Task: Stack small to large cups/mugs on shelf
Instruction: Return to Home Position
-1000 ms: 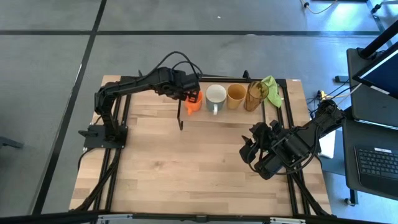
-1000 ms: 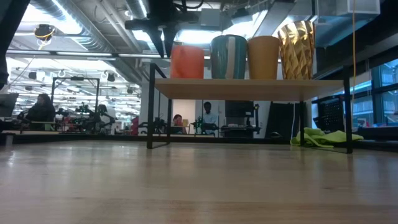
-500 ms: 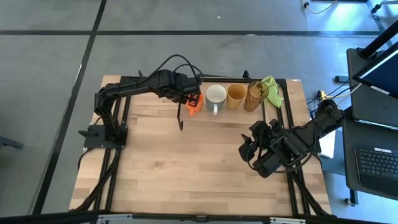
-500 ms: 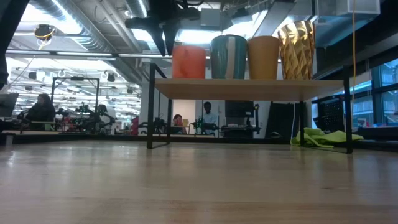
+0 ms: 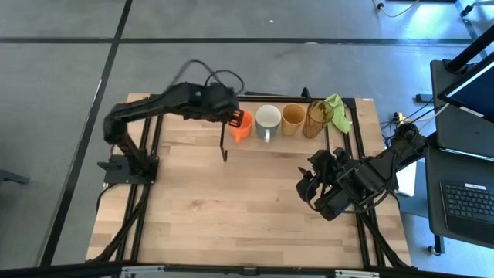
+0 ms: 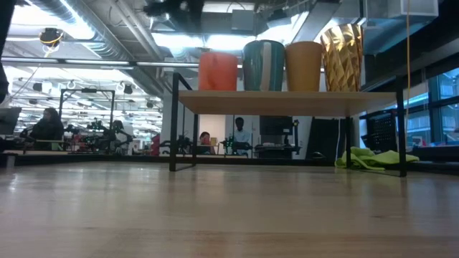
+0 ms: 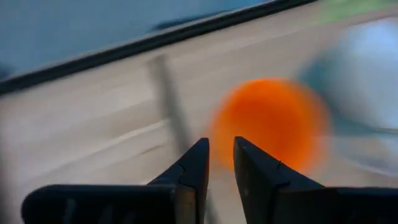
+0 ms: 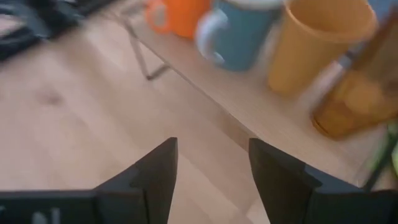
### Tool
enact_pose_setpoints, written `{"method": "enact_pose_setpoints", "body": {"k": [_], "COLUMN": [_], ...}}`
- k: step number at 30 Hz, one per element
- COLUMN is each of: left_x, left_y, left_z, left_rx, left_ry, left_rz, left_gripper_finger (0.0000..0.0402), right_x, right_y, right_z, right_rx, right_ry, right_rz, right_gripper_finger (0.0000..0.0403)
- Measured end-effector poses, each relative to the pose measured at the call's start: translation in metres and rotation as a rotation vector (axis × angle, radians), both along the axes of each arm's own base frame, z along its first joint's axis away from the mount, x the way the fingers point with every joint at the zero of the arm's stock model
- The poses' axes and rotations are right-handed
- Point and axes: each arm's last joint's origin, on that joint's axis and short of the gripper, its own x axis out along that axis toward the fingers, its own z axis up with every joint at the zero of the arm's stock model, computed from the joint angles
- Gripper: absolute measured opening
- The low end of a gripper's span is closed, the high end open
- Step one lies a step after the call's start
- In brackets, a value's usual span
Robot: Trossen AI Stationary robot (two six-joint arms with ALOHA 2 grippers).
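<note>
At the left end of the shelf (image 5: 287, 141), my left gripper (image 5: 231, 117) hangs with its fingers drawn nearly together on nothing. The small orange cup (image 5: 242, 124) sits just past its tips, toward the shelf's right end. That is the relation I care about for homing: the claw points along the row of cups, which runs parallel to the tabletop's far edge. I judge the safe retreat to be back along that line, toward the tabletop's left edge, away from the cup. From above I cannot tell whether tips and cup touch. The low view settles it better, showing the cup upright on the board and the claw only as a dark blur higher up and to its left, apart from it. Beyond the cup stand the white mug (image 5: 268, 119), the tan-yellow mug (image 5: 292, 118) and the amber tumbler (image 5: 316, 118), all upright, smallest to tallest. The right wrist view shows the white mug's blue outer wall and its handle. The right gripper (image 5: 307, 184) waits over the tabletop's right half with fingers spread and empty, facing the shelf and well apart from it.
</note>
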Motion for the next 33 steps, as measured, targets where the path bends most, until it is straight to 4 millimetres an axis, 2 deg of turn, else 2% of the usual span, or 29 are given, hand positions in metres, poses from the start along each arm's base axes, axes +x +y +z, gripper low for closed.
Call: {"method": "enact_pose_setpoints", "body": {"k": [4, 10, 13, 16, 19, 22, 25, 28, 31, 33], "left_x": [-0.007, -0.024, -0.035, -0.041, -0.042, -0.037, -0.035, -0.039, -0.05, -0.063], "left_y": [-0.024, -0.071, -0.093, -0.112, -0.129, -0.145, -0.152, -0.152, -0.149, -0.145], "left_z": [0.04, 0.094, 0.108, 0.11, 0.102, 0.084, 0.047, 0.0, -0.042, -0.063], "left_rx": [0.079, 0.276, 0.342, 0.376, 0.403, 0.462, 0.437, 0.362, 0.338, 0.352], "left_ry": [-0.249, -0.564, -0.643, -0.643, -0.683, -0.82, -0.989, -1.18, -1.411, -1.571], "left_rz": [-0.281, -0.685, -0.828, -0.936, -1.006, -1.076, -1.129, -1.1, -1.036, -1.021], "left_gripper_finger": [0.0069, 0.0069, 0.0069, 0.0069, 0.0069, 0.0069, 0.0069, 0.0069, 0.0069, 0.0069], "right_x": [0.003, 0.0, -0.012, -0.027, -0.04, -0.047, -0.047, -0.044, -0.039, -0.042], "right_y": [0.002, 0.0, -0.001, -0.006, -0.012, -0.016, -0.018, -0.016, -0.011, -0.012], "right_z": [0.032, 0.112, 0.152, 0.181, 0.192, 0.188, 0.175, 0.156, 0.14, 0.132], "right_rx": [-0.035, -0.16, -0.191, -0.233, -0.277, -0.279, -0.261, -0.243, -0.23, -0.221], "right_ry": [-0.055, -0.236, -0.37, -0.48, -0.5, -0.466, -0.442, -0.453, -0.566, -0.669], "right_rz": [0.15, 0.472, 0.646, 0.772, 0.807, 0.814, 0.754, 0.688, 0.705, 0.765], "right_gripper_finger": [0.02, 0.02, 0.02, 0.02, 0.02, 0.02, 0.02, 0.02, 0.02, 0.02]}}
